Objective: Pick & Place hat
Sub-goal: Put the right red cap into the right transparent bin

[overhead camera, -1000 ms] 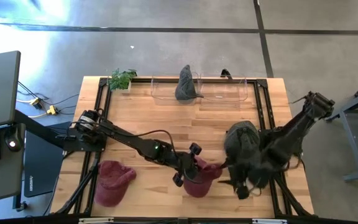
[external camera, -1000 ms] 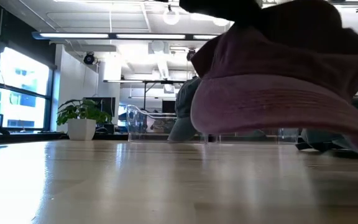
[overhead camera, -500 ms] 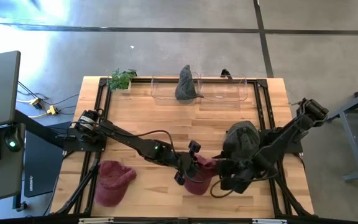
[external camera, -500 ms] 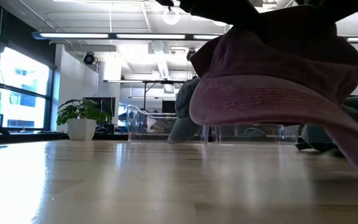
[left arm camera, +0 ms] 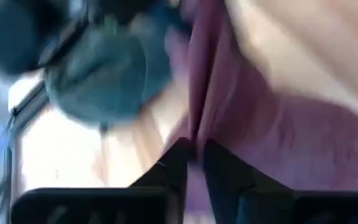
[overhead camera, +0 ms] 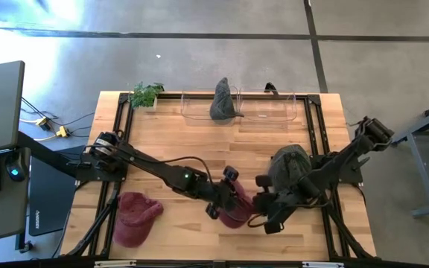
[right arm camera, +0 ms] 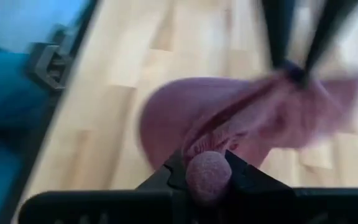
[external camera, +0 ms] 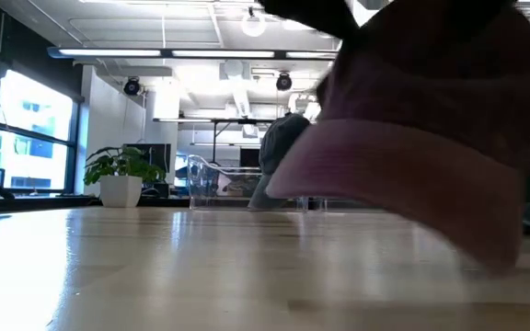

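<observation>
A maroon hat [overhead camera: 235, 214] is held up over the table's near middle; the low view shows it large and tilted [external camera: 431, 119]. My left gripper [overhead camera: 234, 199] reaches in from the left and is shut on it. My right gripper [overhead camera: 256, 214] comes from the right and is shut on the same hat. In the right wrist view the hat [right arm camera: 191, 112] stretches from my right fingers to my left gripper's fingers [right arm camera: 278, 43] farther off. A dark green hat [overhead camera: 289, 167] lies on the table under my right arm. My left gripper pinches a raised fold of the maroon cloth [left arm camera: 194, 127] between its two fingers, slanting down from the table's left. The hat hangs below and beyond the fingers. My right gripper pinches a rounded, rolled-up bit of the hat's edge [right arm camera: 207, 174] between its two fingers, slanting down from the table's right. The cloth runs in creases from there toward my left gripper.
A second maroon hat [overhead camera: 136, 217] lies near the front left corner. At the far edge stands a clear bin [overhead camera: 267, 108] with a grey hat [overhead camera: 224, 100] propped in it, and a small plant [overhead camera: 147, 93] to its left. Bare wood lies between bin and arms.
My right gripper has come down and toward the table's left, from beside the green hat to the maroon hat, and has taken hold of its edge. The hat has tipped in the low view: its brim's right side has dropped and the brim now slopes down to the right.
</observation>
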Robot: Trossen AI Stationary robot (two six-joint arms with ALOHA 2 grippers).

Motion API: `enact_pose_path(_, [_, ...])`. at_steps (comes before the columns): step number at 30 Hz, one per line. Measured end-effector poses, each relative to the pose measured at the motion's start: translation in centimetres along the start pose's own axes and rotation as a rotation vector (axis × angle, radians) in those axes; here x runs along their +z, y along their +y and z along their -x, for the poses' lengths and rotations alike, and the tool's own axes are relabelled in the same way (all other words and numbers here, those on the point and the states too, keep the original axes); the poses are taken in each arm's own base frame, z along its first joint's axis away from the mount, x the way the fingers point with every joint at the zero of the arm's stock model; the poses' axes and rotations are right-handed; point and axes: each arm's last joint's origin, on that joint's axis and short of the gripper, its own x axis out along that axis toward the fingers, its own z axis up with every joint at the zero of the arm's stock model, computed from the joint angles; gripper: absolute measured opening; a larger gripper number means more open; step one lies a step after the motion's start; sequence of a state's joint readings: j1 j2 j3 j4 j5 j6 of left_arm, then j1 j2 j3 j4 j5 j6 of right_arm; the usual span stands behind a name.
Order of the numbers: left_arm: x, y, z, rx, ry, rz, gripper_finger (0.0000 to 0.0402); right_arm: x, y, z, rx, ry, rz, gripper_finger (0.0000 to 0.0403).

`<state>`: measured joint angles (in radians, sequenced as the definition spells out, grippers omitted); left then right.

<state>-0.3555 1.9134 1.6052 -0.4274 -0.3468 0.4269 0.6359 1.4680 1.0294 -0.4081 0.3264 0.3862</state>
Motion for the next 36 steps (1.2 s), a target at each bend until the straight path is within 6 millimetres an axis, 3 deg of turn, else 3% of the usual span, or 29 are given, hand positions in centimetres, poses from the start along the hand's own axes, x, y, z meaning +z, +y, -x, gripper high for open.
enact_pose_path(5, [-1.0, 0.6, 2.3, 0.217, 0.281, 0.033, 0.0094, 0.8, -0.9, 0.6, 0.139, 0.003, 0.038, 0.0017])
enact_pose_path(11, [-3.8, -2.2, 2.6, 0.507, 0.47, 0.042, 0.0096, 2.0, -4.5, 3.1, 0.086, -0.045, -0.064, 0.0021])
enact_pose_path(18, [-7.2, -5.5, 2.0, 0.661, 0.492, 0.062, 0.0085, 2.1, -11.9, 8.7, -0.183, -0.137, -0.318, 0.0016])
enact_pose_path(25, [-8.6, -6.2, 1.7, 0.703, 0.491, 0.11, 0.0085, 0.7, -18.9, 13.7, -0.492, -0.262, -0.537, 0.0016])
enact_pose_path(31, [-8.5, -6.3, 1.7, 0.698, 0.478, 0.138, 0.0085, -0.9, -24.4, 16.4, -0.824, -0.329, -0.738, 0.0015])
enact_pose_path(36, [-8.4, -6.6, 1.8, 0.69, 0.468, 0.165, 0.0085, -2.2, -28.2, 16.9, -0.957, -0.316, -0.849, 0.0015])
